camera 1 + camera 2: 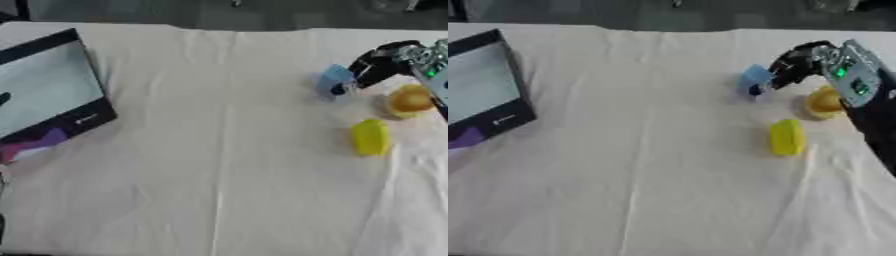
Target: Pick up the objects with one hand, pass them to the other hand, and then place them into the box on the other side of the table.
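I have the right hand [794, 65] reaching in from the right side, its dark fingers curled down against the small blue object [753, 80], which sits on the white cloth of the table [219, 150]. The fingertips touch its right edge, but I cannot tell whether they have closed round it or are only resting there; the object looks to be on the cloth, not lifted. Just beside it lie a round orange-yellow object [409, 99], partly under my forearm, and a yellow oblong object [370, 137] nearer to me. The box [48, 95], dark-rimmed with a pale inside, waits at the far left, well apart from all three. My left hand shows only in part, at the left edge of the left eye view.

I judge this to be the opening pick of the blue piece. Next I need to settle the fingers round it, raise it clear, carry it toward the middle and bring the left hand up to receive it.
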Controlling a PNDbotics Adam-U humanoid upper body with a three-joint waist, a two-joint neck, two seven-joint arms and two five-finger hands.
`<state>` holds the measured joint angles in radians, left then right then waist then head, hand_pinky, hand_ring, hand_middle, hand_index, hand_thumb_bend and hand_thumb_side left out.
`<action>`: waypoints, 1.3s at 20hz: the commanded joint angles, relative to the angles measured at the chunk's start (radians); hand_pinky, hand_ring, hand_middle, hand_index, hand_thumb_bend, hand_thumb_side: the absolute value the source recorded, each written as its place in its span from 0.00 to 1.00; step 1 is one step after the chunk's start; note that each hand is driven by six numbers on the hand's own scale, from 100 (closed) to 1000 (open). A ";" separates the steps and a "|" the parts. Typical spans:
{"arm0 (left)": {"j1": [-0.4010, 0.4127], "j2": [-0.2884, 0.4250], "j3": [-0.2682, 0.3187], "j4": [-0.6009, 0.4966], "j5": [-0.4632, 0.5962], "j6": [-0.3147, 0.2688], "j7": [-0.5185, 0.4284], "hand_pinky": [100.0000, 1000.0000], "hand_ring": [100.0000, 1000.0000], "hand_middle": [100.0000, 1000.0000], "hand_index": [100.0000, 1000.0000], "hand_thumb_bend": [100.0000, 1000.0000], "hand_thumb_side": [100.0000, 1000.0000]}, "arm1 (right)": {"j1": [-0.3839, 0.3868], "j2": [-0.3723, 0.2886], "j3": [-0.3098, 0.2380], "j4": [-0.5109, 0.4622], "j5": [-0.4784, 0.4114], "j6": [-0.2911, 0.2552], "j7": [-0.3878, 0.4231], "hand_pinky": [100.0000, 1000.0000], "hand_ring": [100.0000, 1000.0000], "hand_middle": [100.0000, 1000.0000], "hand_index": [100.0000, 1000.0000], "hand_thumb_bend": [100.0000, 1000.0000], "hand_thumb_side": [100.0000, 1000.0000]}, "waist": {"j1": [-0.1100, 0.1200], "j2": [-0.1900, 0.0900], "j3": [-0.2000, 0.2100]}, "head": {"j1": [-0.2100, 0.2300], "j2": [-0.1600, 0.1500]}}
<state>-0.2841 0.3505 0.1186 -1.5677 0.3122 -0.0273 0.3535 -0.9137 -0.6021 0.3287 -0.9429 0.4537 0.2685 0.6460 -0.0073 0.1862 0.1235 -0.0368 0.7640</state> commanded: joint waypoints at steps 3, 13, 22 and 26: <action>-0.018 0.019 0.000 -0.015 0.003 -0.003 -0.002 0.79 0.87 0.88 0.80 0.66 0.59 | -0.011 -0.007 -0.011 0.001 -0.013 0.005 -0.019 0.86 0.87 0.79 0.82 0.51 0.39 | -0.001 -0.009 0.002 | 0.007 0.006; -0.021 0.018 -0.001 -0.015 0.004 -0.001 -0.004 0.79 0.87 0.88 0.79 0.66 0.59 | -0.008 0.012 -0.005 0.012 -0.055 0.037 -0.070 0.83 0.82 0.72 0.74 0.47 0.27 | 0.001 -0.005 0.004 | 0.011 0.006; -0.021 0.019 -0.002 -0.015 0.004 -0.001 -0.006 0.79 0.87 0.88 0.79 0.65 0.59 | -0.004 0.010 -0.002 -0.004 -0.091 0.076 -0.092 0.81 0.75 0.64 0.67 0.39 0.11 | 0.001 -0.008 0.003 | 0.010 0.006; -0.020 0.019 -0.002 -0.014 0.003 -0.001 -0.006 0.79 0.87 0.88 0.79 0.65 0.59 | 0.001 0.008 -0.009 -0.017 -0.111 0.089 -0.097 0.80 0.72 0.58 0.63 0.31 0.06 | 0.001 -0.008 0.002 | 0.009 0.006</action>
<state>-0.2901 0.3503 0.1134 -1.5677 0.3150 -0.0264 0.3523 -0.9029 -0.5796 0.3276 -0.9443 0.3549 0.3506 0.5494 -0.0073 0.1864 0.1248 -0.0287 0.7640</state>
